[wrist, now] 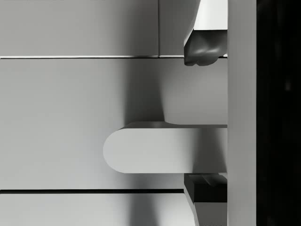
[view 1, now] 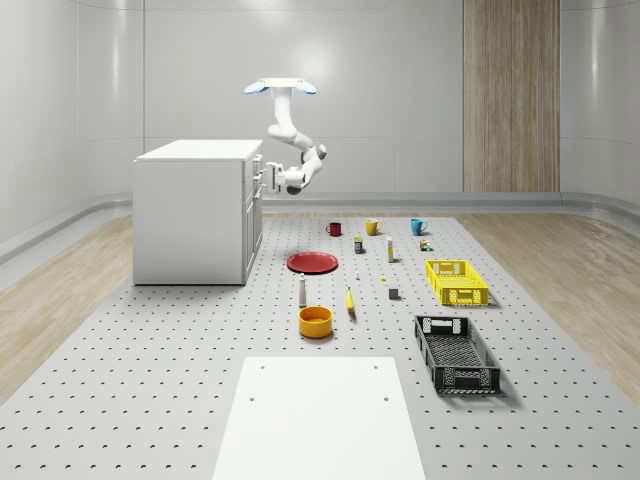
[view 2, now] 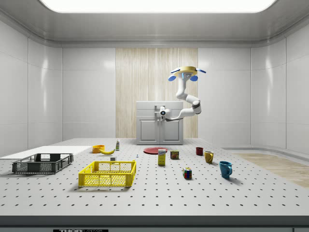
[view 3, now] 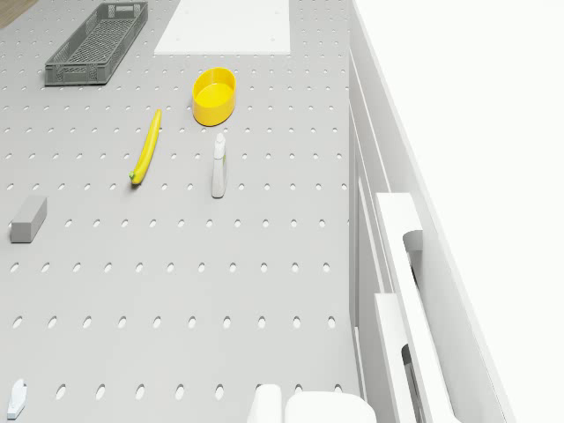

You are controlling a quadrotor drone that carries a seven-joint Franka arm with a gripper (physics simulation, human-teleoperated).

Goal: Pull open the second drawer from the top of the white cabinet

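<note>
The white cabinet [view 1: 190, 210] stands at the whole-scene view's left, its front facing right. The drone [view 1: 280, 88] hovers above and just in front of that front; in the side view the drone [view 2: 186, 72] hangs over the cabinet [view 2: 160, 128]. The arm bends down to the gripper [view 1: 268, 181], level with the upper drawers. In the wrist view the gripper [wrist: 202, 117] is open. One fingertip [wrist: 204, 47] stands clear of a rounded drawer handle [wrist: 160, 148], and the other [wrist: 203, 183] lies against its opposite side. I cannot tell which drawer the handle belongs to.
In front of the cabinet lie a red plate [view 1: 313, 262], a white bottle [view 1: 302, 290], a banana [view 1: 350, 300] and an orange bowl [view 1: 315, 321]. Three mugs [view 1: 372, 227], a yellow crate [view 1: 457, 281] and a black crate [view 1: 456, 353] stand farther right. A white mat [view 1: 320, 420] lies nearest.
</note>
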